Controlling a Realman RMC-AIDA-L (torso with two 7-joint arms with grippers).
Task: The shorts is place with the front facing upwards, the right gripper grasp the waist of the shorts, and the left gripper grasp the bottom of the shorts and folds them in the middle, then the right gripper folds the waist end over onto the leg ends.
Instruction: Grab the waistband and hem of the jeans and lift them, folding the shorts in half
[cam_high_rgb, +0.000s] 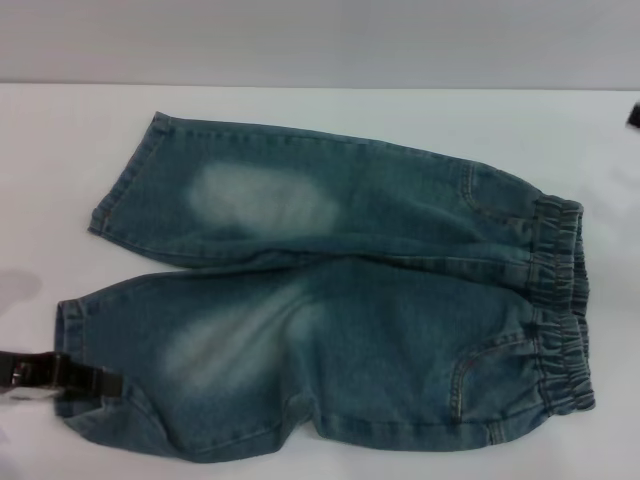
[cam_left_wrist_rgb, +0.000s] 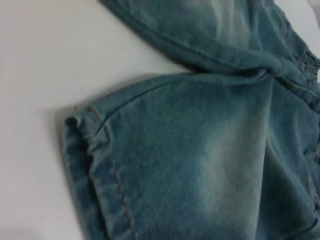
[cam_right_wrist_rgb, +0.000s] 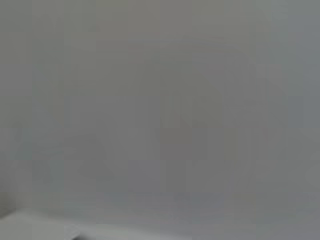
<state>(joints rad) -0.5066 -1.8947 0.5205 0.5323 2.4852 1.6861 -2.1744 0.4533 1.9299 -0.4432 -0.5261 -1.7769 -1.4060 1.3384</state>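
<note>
The shorts (cam_high_rgb: 340, 300) lie flat on the white table (cam_high_rgb: 60, 180), front pockets up. The waist of the shorts (cam_high_rgb: 560, 300), a ruched elastic band, is at the right. The bottom of the shorts points left, with the far leg hem (cam_high_rgb: 125, 180) and the near leg hem (cam_high_rgb: 68, 335). My left gripper (cam_high_rgb: 105, 383) reaches in from the left edge, its black tip lying over the near hem. The left wrist view shows that hem (cam_left_wrist_rgb: 95, 175) close up, slightly puckered. A dark sliver at the far right edge is my right gripper (cam_high_rgb: 634, 115), well away from the waist.
Bare white table surrounds the shorts on the far side and left. The table's far edge (cam_high_rgb: 320, 86) meets a grey wall. The right wrist view shows only a plain grey surface.
</note>
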